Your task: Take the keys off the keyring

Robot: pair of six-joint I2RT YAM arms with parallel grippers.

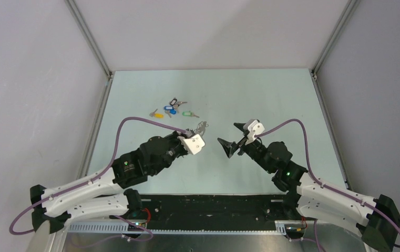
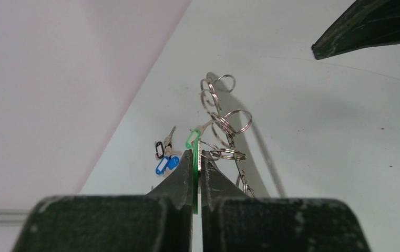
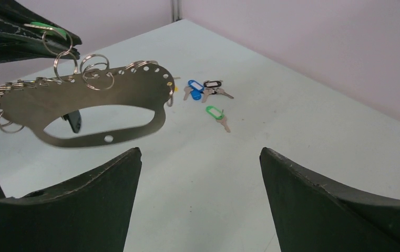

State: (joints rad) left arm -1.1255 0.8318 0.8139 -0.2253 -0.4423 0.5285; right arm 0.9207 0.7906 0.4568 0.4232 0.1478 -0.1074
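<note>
My left gripper (image 1: 191,133) is shut on a green-tagged key (image 2: 195,173), held edge-on between its pads above the table. The keyring (image 3: 108,94) hangs from that key: a flat grey-brown oval plate with a row of holes and many small silvery rings. The rings show in the left wrist view (image 2: 224,121) and the top view (image 1: 202,127). My right gripper (image 1: 229,135) is open and empty, just right of the keyring and apart from it; in its wrist view its gripper (image 3: 200,152) sits below the plate. No other keys are visible on the rings.
Loose tagged keys lie on the table behind the grippers: blue and black ones (image 1: 172,107), a yellow one (image 1: 157,114) and a green one (image 1: 189,113). They also show in the right wrist view (image 3: 203,88). Metal frame posts (image 1: 90,39) flank the table's sides.
</note>
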